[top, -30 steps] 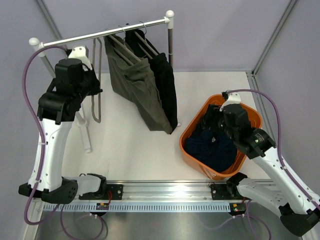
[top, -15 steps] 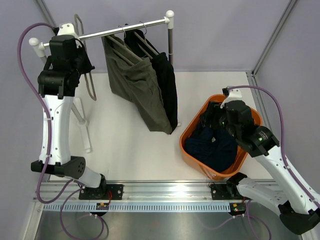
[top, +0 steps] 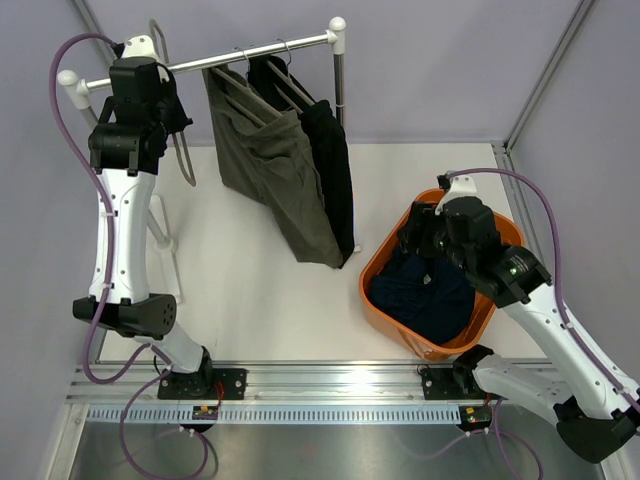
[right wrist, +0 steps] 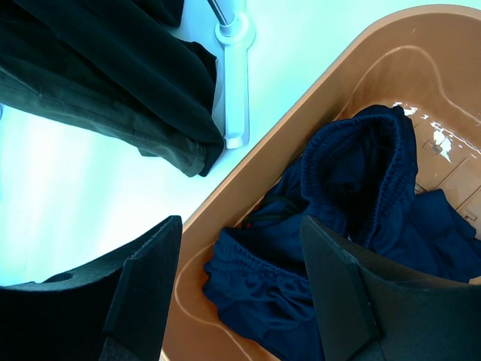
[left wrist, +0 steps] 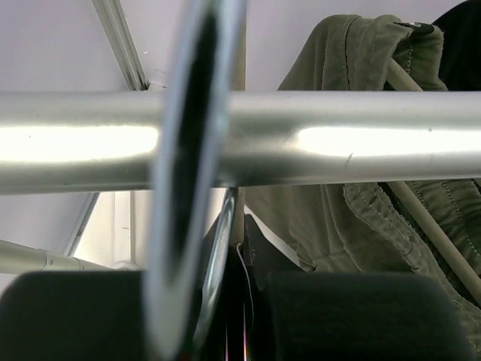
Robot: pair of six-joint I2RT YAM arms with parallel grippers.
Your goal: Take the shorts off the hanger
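- The olive-grey shorts hang from the rail, draped over a hanger. They are long and limp, and their lower hem slants down toward the right.
- In the left wrist view their waistband is bunched just under the rail, with rows of stitching showing in the cloth.
- The black shorts hang right behind them on their own hanger. The two pairs touch along their length, and the black pair is nearer the rack's right upright.
- The navy shorts are off the rail. They lie crumpled in the orange basket, with the ribbed waistband folded over on top.
- The basket sits on the white table, to the right of the rack and near its foot.
- The left gripper is raised to the left end of the rail. Its fingers are pressed together on the wire of an empty hanger, which crosses the rail in front of the camera.
- This hanger is well apart from the two hanging pairs.
- The right gripper hovers over the rack-side rim of the basket. Its fingers are spread wide and hold nothing, and the navy cloth is below them.
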